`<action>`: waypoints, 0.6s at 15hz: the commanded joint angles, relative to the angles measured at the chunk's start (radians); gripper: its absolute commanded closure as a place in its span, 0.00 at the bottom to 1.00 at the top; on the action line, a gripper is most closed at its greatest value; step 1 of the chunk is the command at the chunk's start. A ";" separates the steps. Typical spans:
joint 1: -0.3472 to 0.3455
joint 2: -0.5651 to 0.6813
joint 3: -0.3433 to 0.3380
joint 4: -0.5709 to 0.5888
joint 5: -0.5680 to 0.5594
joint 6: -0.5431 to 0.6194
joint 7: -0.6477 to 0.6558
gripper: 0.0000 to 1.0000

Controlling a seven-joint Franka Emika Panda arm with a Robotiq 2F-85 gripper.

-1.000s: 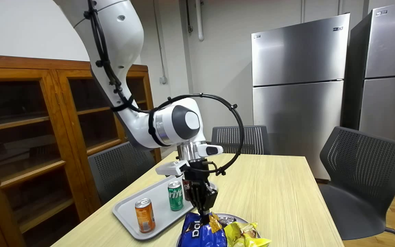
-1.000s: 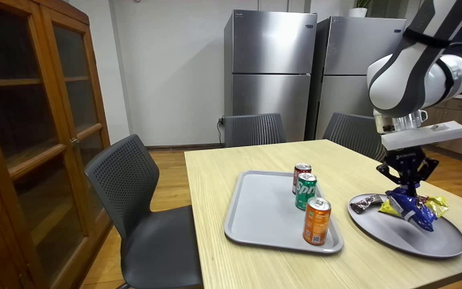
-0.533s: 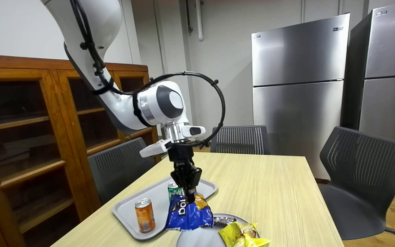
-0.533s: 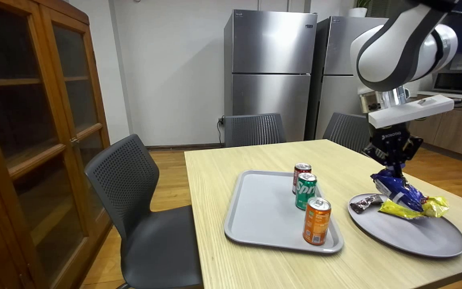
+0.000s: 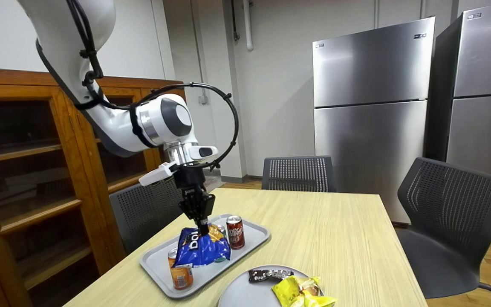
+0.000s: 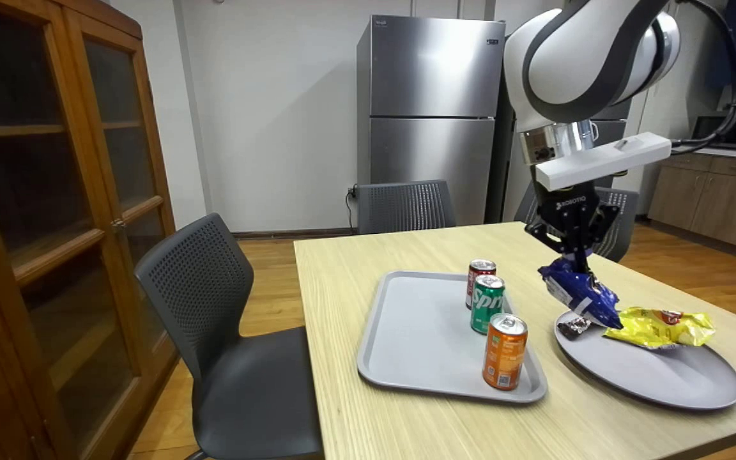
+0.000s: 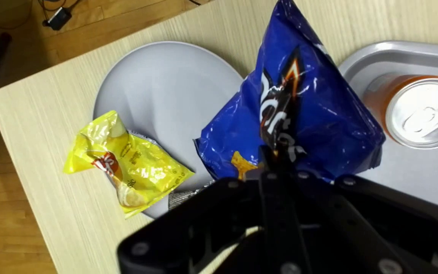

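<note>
My gripper (image 5: 203,229) is shut on a blue Doritos bag (image 5: 205,251) and holds it in the air, hanging tilted below the fingers. It also shows in an exterior view, where the gripper (image 6: 577,259) holds the bag (image 6: 579,294) above the gap between tray and plate. In the wrist view the bag (image 7: 325,125) fills the space beyond the fingertips, beside an orange can (image 7: 424,110). A round grey plate (image 6: 662,383) bears a yellow chip bag (image 6: 662,327) and a dark wrapped bar (image 6: 574,328). The bag partly hides the orange can and mostly hides the green can in an exterior view.
A grey tray (image 6: 419,338) holds the orange can (image 6: 505,354), a green Sprite can (image 6: 487,306) and a dark red Dr Pepper can (image 5: 235,234). Chairs (image 6: 208,300) stand around the wooden table (image 5: 335,238). A wooden cabinet (image 5: 70,170) and steel refrigerators (image 5: 373,102) stand behind.
My gripper has lifted the blue bag off the plate and moved it toward the tray. The yellow bag and dark bar stay on the plate. The cans have not moved.
</note>
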 commanded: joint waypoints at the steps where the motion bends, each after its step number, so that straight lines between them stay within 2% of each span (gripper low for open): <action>1: 0.031 -0.047 0.069 -0.012 -0.001 -0.040 0.050 1.00; 9: 0.094 -0.082 0.179 -0.006 0.001 -0.060 0.057 1.00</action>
